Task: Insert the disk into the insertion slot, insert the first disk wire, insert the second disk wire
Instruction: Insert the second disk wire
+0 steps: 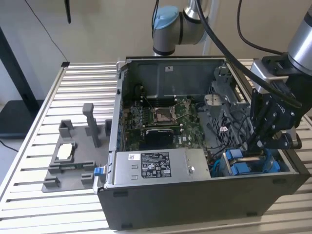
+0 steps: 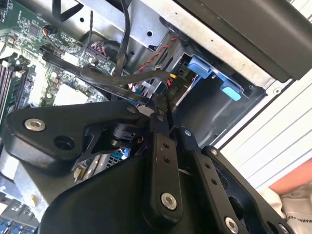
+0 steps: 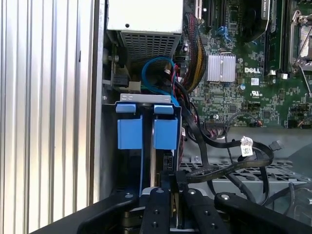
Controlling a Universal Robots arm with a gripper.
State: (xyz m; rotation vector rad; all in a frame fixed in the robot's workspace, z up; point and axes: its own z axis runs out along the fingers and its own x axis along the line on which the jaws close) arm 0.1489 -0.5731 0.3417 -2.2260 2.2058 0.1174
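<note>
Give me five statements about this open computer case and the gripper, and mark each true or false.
1. The gripper is down inside the computer case, over the drive cage with blue plastic parts. True.
2. The power supply box lies on the slatted table outside the case. False: it sits inside the case, along the near wall in the exterior view.
3. A grey fixture stands on the table at the exterior view's left of the case. True.
4. The motherboard is covered by a closed side panel. False: the case is open and the board is exposed.
5. Loose black cables lie beside the drive cage in the first wrist view. True.
</note>
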